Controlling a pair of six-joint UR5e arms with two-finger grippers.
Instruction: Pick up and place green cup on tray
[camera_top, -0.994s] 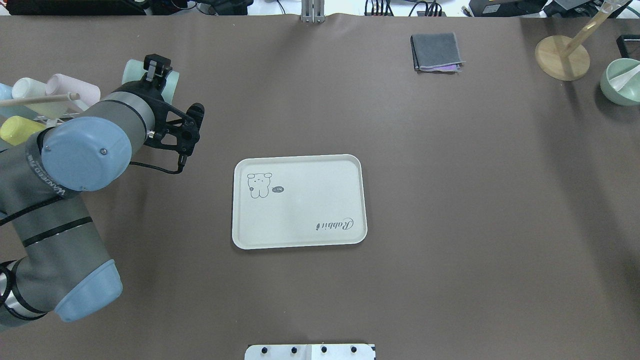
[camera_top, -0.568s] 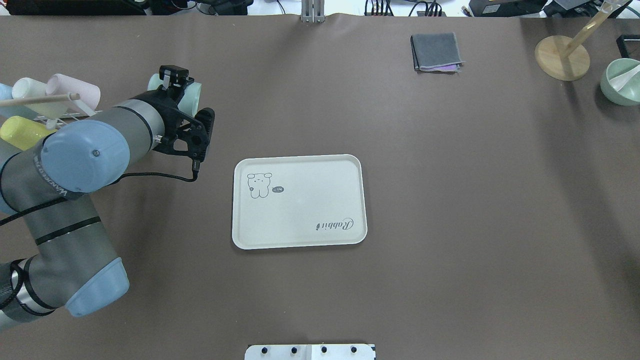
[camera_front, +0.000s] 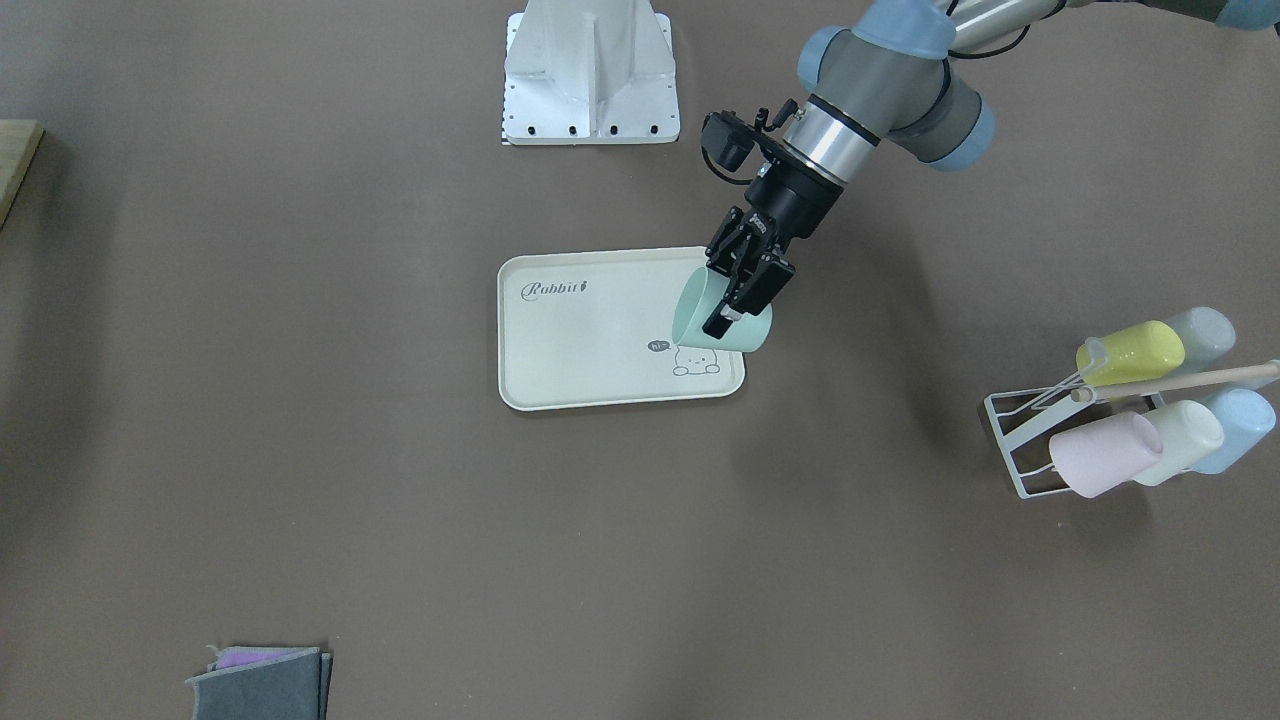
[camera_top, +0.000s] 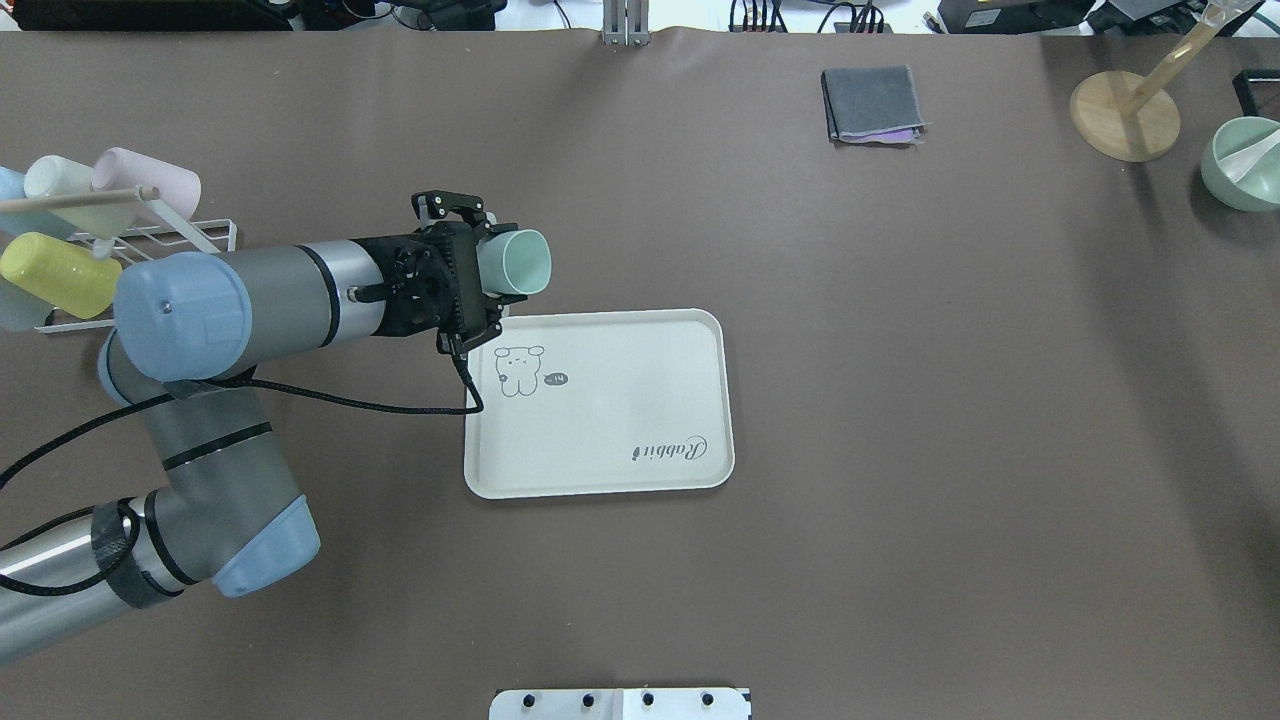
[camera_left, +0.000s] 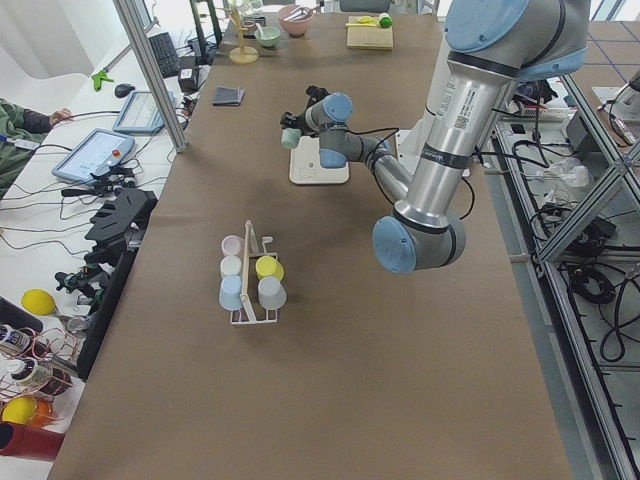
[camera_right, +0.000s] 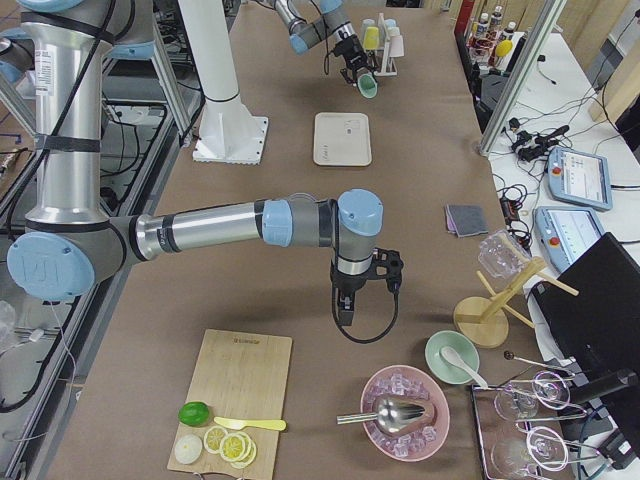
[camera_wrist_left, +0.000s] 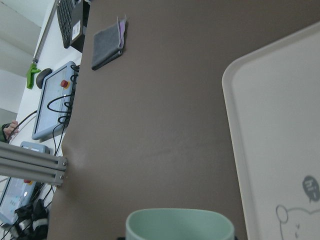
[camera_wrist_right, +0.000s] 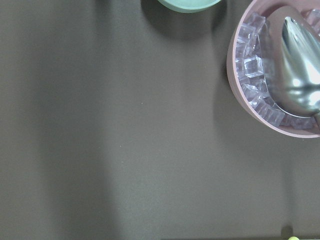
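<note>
My left gripper is shut on the green cup. It holds the cup in the air, tipped on its side with the mouth pointing away from the wrist. The cup hangs by the bunny corner of the cream tray. In the front view the gripper and the cup overlap that corner of the tray. The left wrist view shows the cup's rim and the tray below. My right gripper shows only in the right side view; I cannot tell its state.
A white wire rack with yellow, pink and pale cups stands at the left. A folded grey cloth, a wooden stand and a green bowl are at the back right. A pink bowl of ice lies under my right wrist.
My left arm has swung right from the cup rack to the tray's bunny corner, carrying the green cup. The cup's mouth now faces right.
</note>
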